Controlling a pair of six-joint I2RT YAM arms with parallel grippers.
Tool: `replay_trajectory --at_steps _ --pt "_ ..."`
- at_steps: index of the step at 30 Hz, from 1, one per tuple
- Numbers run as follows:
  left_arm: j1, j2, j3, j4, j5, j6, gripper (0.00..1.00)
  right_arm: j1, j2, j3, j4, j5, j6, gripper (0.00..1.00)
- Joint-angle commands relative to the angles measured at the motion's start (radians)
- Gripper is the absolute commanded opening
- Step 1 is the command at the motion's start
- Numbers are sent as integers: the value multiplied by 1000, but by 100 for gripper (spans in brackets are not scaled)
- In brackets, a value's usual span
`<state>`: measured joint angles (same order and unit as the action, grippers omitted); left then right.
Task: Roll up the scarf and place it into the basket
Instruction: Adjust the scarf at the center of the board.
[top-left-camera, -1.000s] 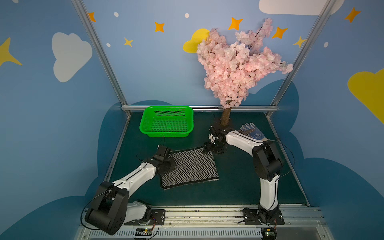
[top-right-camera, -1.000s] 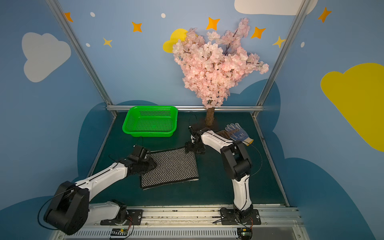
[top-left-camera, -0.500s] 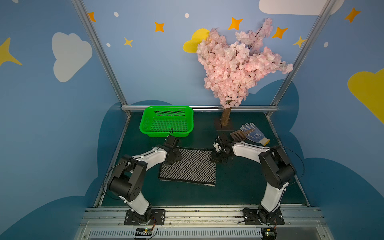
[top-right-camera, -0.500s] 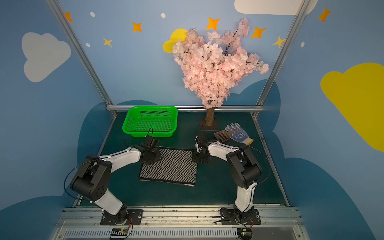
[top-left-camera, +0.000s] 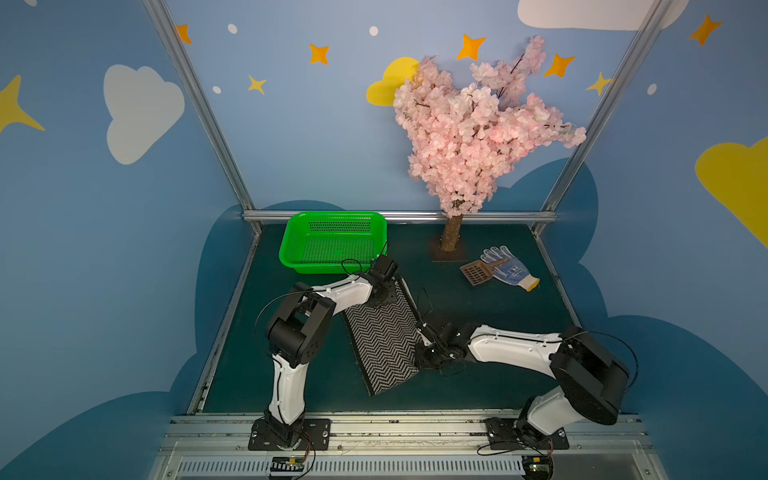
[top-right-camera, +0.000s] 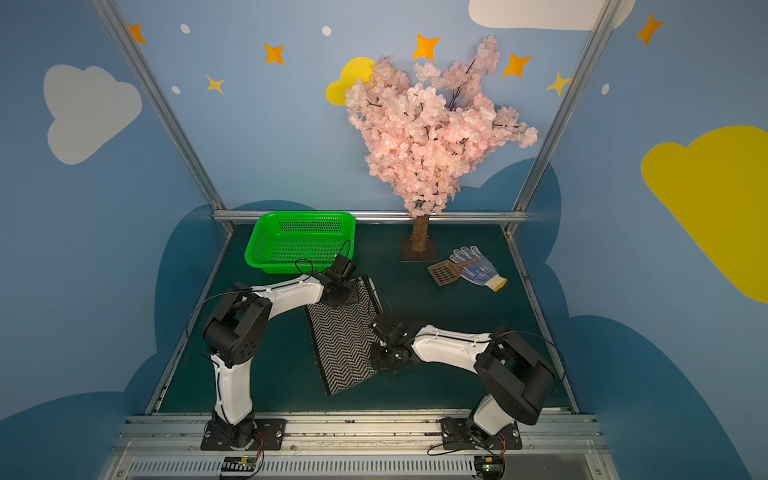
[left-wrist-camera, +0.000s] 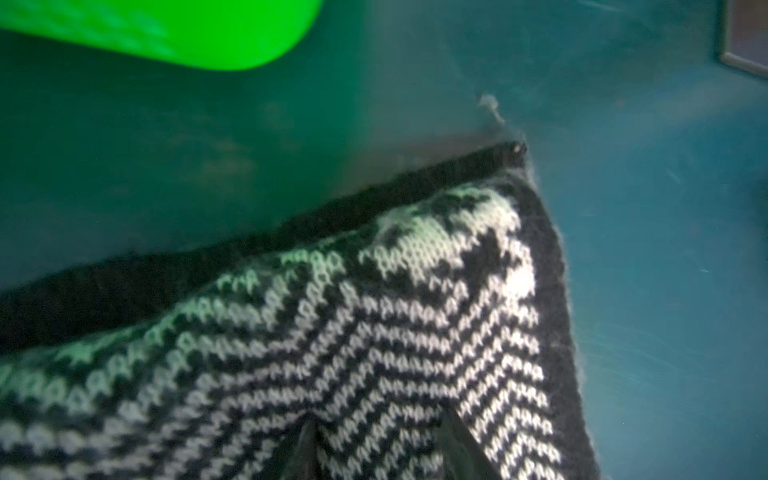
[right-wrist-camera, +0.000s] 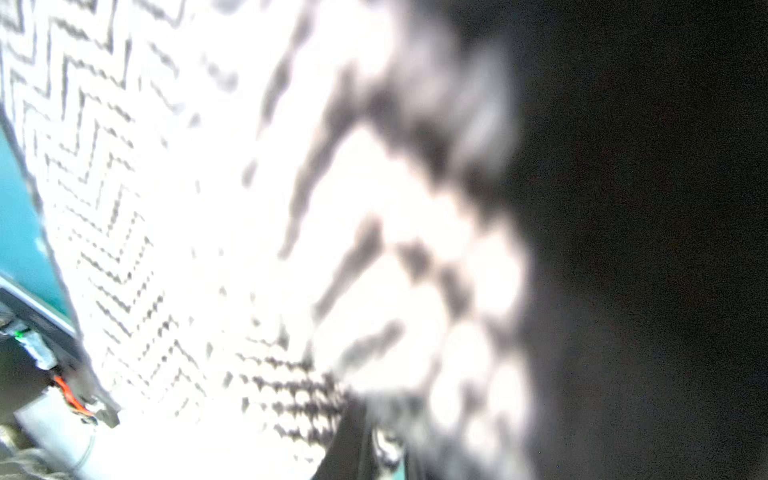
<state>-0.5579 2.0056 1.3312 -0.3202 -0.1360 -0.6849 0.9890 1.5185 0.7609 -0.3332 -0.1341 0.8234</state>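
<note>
We see the scarf (top-left-camera: 384, 340) flat on the dark green table (top-left-camera: 478, 299) (blue cloud-painted walls around), near the basket (top-left-camera: 332, 245). Left hand (left-wrist-camera: 374, 453) is open over its far end; right hand (top-left-camera: 430, 353) meets its edge, grip unclear.

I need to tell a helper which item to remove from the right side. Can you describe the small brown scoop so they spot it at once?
Find the pink blossom tree at the back of the dark green table. Just right of its trunk lies a blue-dotted white glove. The brown scoop lies against that glove's left side: a small, flat, slotted plastic piece.
</note>
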Motion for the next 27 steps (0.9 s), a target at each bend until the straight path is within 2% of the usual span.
replay_trajectory --at_steps 1,2,3,9,12,14,18,20,22,23,24,25,26,27 --pt "3 39 35 -8 -3 2 48 82 -90 -62 18 73 99 31" --pt "3 54 54 -5 12 13 48 109 -102 -65 25 85 106 37" --pt "0 71 79 -1 31 29 48 139 -104 -57 31 101 103 38" --pt "-41 157 199 -1 91 98 48 225 37 88 14 131 65 38" --pt "-52 114 173 39 103 121 48 253 51 147 -12 162 46 39" --pt "-54 46 121 56 119 143 49 277 -2 179 -90 222 22 41" --pt "-73 -152 -29 57 120 189 51 296 -166 198 -281 325 -40 68" --pt "-88 -251 -93 27 98 215 52 290 -239 182 -366 408 -5 78" --pt "-98 -346 -131 -39 55 234 59 285 -303 157 -372 423 -155 86" --pt "-100 -391 -148 -74 35 235 70 284 -332 149 -373 422 -234 92" --pt "-100 -435 -164 -100 24 236 71 285 -355 132 -337 392 -365 93" --pt "-100 -471 -181 -117 15 232 72 283 -361 140 -358 382 -422 95" --pt "-98 -505 -195 -143 25 224 80 282 -360 161 -390 385 -478 95" --pt "-99 -529 -207 -166 42 225 83 281 -350 187 -429 404 -505 95"
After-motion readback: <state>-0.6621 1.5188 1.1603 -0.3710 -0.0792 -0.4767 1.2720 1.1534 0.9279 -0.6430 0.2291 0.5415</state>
